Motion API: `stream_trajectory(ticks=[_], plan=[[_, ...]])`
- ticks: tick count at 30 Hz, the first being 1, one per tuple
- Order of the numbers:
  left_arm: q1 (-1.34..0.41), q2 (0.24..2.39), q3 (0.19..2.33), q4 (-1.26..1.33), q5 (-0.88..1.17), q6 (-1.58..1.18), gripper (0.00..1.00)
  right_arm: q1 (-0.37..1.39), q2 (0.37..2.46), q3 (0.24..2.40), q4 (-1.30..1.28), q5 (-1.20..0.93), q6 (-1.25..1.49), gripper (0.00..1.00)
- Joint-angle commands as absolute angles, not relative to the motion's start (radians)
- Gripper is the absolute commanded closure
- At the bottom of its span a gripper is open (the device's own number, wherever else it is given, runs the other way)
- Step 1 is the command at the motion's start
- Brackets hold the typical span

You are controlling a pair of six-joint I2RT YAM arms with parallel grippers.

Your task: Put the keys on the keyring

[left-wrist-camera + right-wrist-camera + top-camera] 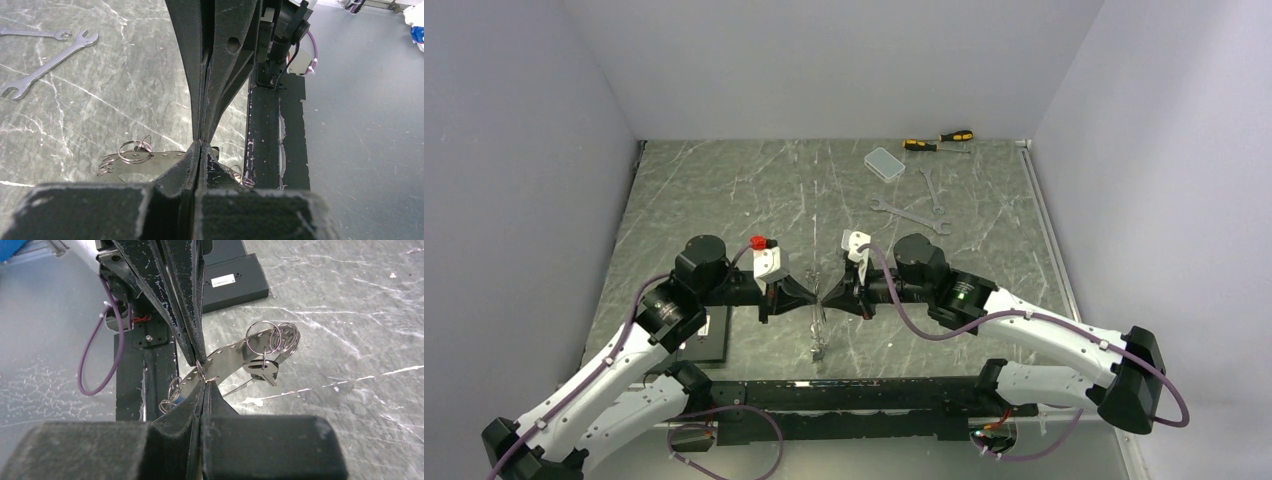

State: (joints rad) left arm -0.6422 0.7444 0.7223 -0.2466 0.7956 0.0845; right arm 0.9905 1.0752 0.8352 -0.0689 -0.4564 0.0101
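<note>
The keyring (232, 352) is a large curved silver band with holes, held above the table and carrying several small split rings (272, 337). A black-headed key (262, 371) hangs from one of them. A bit of blue (181, 397) shows among the rings at the band's other end. My left gripper (200, 145) and right gripper (204, 381) meet tip to tip at mid-table, both shut on a small split ring at the band's edge. From above the keyring (815, 330) appears edge-on between the left gripper (811, 297) and the right gripper (825, 297). The band (160, 157) also shows in the left wrist view.
Two silver wrenches (911, 214) (932, 190), a clear plastic box (885, 163) and yellow-black screwdrivers (939, 140) lie at the far right. A black block (709, 335) sits by the left arm. The black base rail (844, 400) runs along the near edge.
</note>
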Motion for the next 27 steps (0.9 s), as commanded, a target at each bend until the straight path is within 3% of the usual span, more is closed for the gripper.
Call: stream_trajectory(ticks=[1, 27], plan=[[-0.633, 0.717, 0.762, -0.183, 0.795, 0.069, 1.00, 0.982, 1.081, 0.815, 0.035, -0.486, 0.063, 1.00], [-0.604, 0.682, 0.748, -0.138, 0.794, 0.033, 1.00, 0.978, 1.141, 0.748, 0.262, -0.561, 0.201, 0.99]])
